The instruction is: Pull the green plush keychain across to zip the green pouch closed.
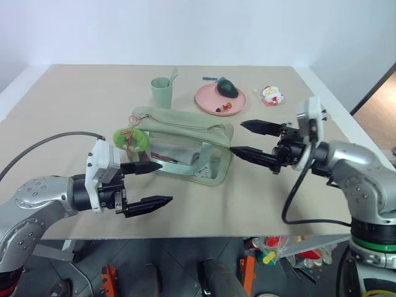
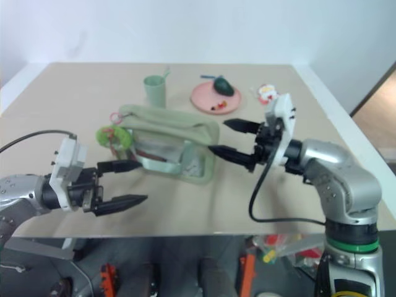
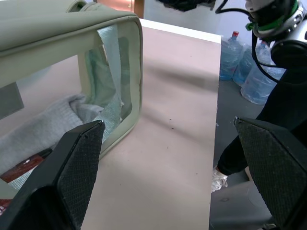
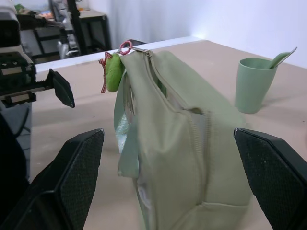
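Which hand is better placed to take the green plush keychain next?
Left. The left hand is open beside the green pouch's end where the green plush keychain hangs. The right hand, also open, sits at the pouch's opposite end.

Beige table point(image 1: 74, 99) against a plain white wall point(image 1: 185, 31).

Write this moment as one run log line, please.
left gripper: open, beside green pouch | right gripper: open, at other end | green plush keychain: hanging at left-gripper end
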